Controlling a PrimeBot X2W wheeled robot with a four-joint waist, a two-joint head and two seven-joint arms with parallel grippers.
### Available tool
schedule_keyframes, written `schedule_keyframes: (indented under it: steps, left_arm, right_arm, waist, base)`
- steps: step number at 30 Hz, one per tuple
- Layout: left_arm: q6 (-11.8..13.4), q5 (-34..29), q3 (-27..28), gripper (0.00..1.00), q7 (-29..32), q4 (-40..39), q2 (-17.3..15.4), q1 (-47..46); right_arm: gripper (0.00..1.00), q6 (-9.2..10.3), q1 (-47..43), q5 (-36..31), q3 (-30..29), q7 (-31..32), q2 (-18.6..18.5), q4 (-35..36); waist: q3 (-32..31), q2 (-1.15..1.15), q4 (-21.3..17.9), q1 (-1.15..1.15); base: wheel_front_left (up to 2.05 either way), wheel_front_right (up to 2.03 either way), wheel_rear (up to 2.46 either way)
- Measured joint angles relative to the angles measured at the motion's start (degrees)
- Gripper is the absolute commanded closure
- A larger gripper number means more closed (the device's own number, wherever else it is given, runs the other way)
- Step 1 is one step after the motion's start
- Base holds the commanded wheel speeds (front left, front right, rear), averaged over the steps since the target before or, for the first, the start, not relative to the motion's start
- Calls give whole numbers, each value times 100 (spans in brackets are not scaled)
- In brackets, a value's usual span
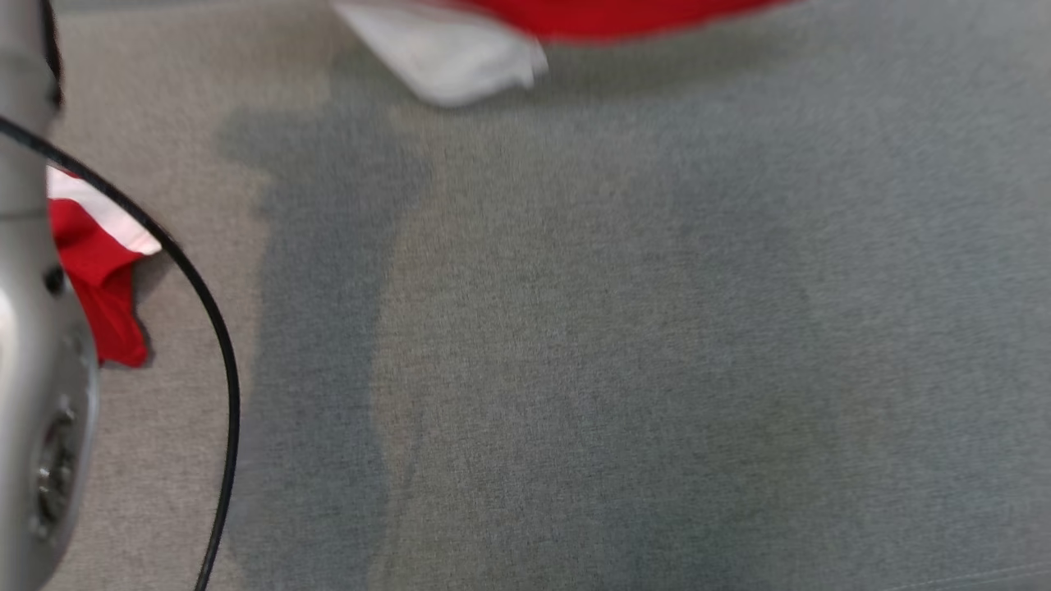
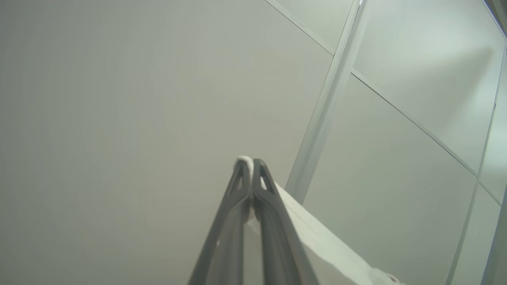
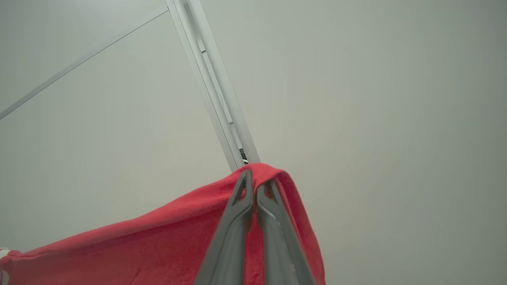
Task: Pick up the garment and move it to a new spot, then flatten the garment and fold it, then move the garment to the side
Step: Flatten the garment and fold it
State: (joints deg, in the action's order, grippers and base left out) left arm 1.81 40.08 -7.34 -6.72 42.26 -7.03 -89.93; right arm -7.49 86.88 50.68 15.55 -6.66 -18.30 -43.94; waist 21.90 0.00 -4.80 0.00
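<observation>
Both arms point their fingers at pale panels rather than down at the table. The left gripper (image 2: 250, 168) has its two dark fingers pressed together, pinching a white hem of the garment (image 2: 328, 245), which runs away from the tips toward the lower right of the left wrist view. The right gripper (image 3: 256, 178) is likewise clamped tight on a red fold of the garment (image 3: 138, 245); the cloth drapes over the tips and stretches taut to that view's lower left, where a bit of white shows at the edge. In the head view a pale forearm (image 1: 25, 328) fills the left edge, with a black cable (image 1: 223, 345) looping beside it. A red and white cloth lies on the table, partly hidden by the forearm, and a red part of the garment (image 1: 103, 279) with a white corner (image 1: 460, 49) shows blurred along the top edge. Below lies a grey cloth-covered surface (image 1: 616, 369), crossed by broad soft shadows. Behind the grippers the panels (image 2: 119, 99) are plain and off-white, joined by thin seams and a metal strip (image 2: 328, 99).
</observation>
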Motion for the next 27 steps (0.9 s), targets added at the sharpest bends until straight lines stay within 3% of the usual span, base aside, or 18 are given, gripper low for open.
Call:
schedule_keyframes:
  steps: [5, 12, 20, 27]
  left_arm:
    - [-146, -129, 10, 100, -671, 458, 122, -1135]
    - [-482, -281, 165, 100, -821, 582, 310, -1601]
    - [-692, -653, 368, 100, -836, 405, 422, -653]
    - [-836, -638, 209, 100, -836, 465, 430, 235]
  right_arm:
    - [100, 0, 798, -171, 74, -717, 55, -399]
    - [100, 0, 1074, -319, -626, -833, 87, -288]
    - [100, 0, 308, -461, -627, -832, 218, -480]
    - [100, 0, -517, -198, -289, -833, 187, -646]
  waist:
    - [718, 0, 50, 0]
    - [1434, 0, 236, 0]
    - [1950, 0, 540, 1]
    - [1766, 0, 612, 1]
  base:
    - [0, 0, 0]
    - [0, 0, 0]
    - [0, 0, 0]
    - [0, 0, 0]
